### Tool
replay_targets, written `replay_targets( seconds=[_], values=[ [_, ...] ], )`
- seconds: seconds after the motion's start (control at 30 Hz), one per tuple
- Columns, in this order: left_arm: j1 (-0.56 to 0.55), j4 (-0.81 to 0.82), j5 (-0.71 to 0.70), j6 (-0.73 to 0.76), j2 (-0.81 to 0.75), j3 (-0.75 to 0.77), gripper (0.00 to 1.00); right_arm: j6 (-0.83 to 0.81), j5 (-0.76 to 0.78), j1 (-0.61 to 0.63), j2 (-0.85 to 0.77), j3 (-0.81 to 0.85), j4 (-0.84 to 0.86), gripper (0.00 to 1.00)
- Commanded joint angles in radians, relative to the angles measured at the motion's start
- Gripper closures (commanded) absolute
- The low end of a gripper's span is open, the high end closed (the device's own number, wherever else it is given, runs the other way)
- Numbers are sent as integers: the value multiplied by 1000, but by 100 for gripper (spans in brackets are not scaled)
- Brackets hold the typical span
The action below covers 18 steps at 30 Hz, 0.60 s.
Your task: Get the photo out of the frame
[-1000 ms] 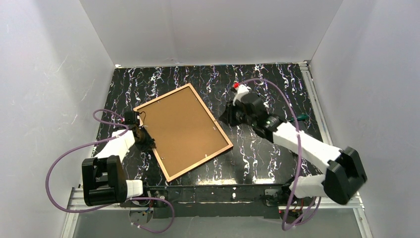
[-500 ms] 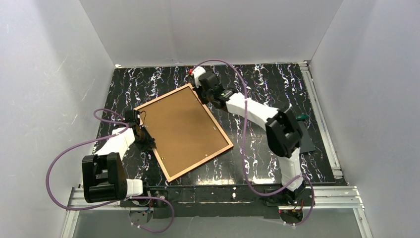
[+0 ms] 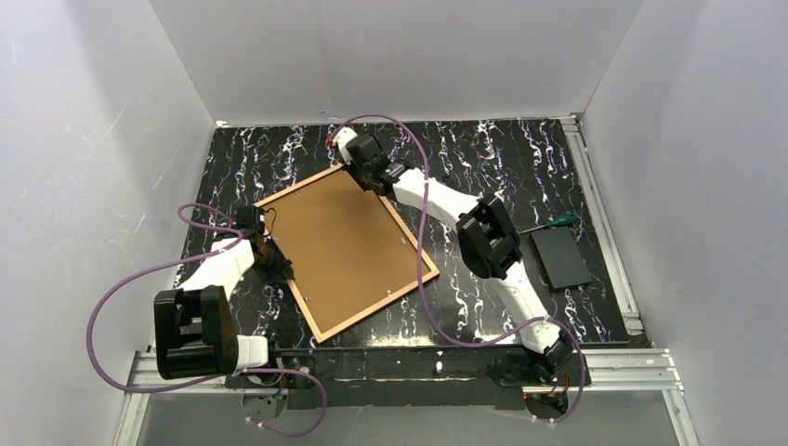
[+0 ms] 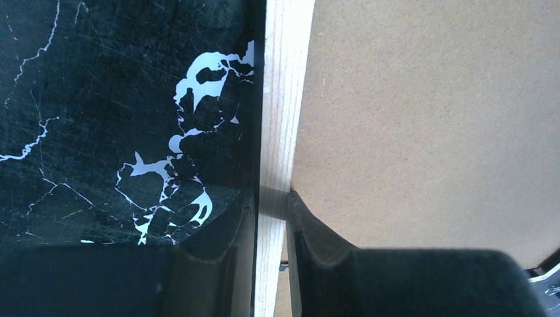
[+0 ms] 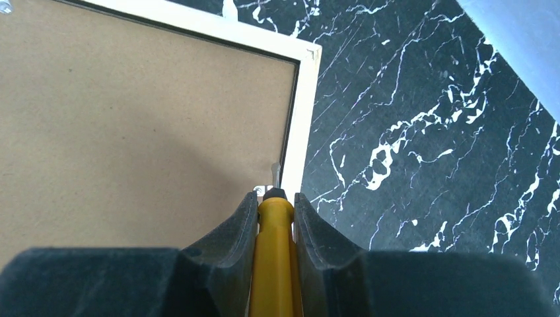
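Observation:
The frame (image 3: 376, 305) lies face down on the black marble table, showing its pale wood rim. The photo's brown fibreboard back (image 3: 339, 246) fills it; the print side is hidden. My left gripper (image 3: 269, 260) is shut on the frame's left rim (image 4: 280, 99), one finger on the table side and one on the backboard (image 4: 429, 112). My right gripper (image 3: 370, 180) is at the frame's far corner, shut (image 5: 275, 198) on a yellow-handled screwdriver (image 5: 275, 264). Its dark tip rests at a small metal tab (image 5: 275, 173) by the frame's rim (image 5: 300, 132).
A small black flat box (image 3: 560, 257) lies at the right side of the table, with a green-handled tool (image 3: 558, 221) just beyond it. White walls enclose the table on the left, back and right.
My right arm has swung left from the table's right side to the frame's far corner, carrying the screwdriver. The frame has turned slightly. My left gripper has kept its hold.

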Motion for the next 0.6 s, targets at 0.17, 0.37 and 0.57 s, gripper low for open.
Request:
replay_targets(
  seconds=[0.17,0.37,0.57],
  values=[
    [-11,-170,9,-10,9,0,100,-58,39,5,75,135,-124,99],
    [-11,-175,4,-10,7,1,100,-57,51,14,29,84,-214,99],
    [-11,-175,6,-14,7,-1,100,-52,30,14,39,114,-313,99]
  ],
)
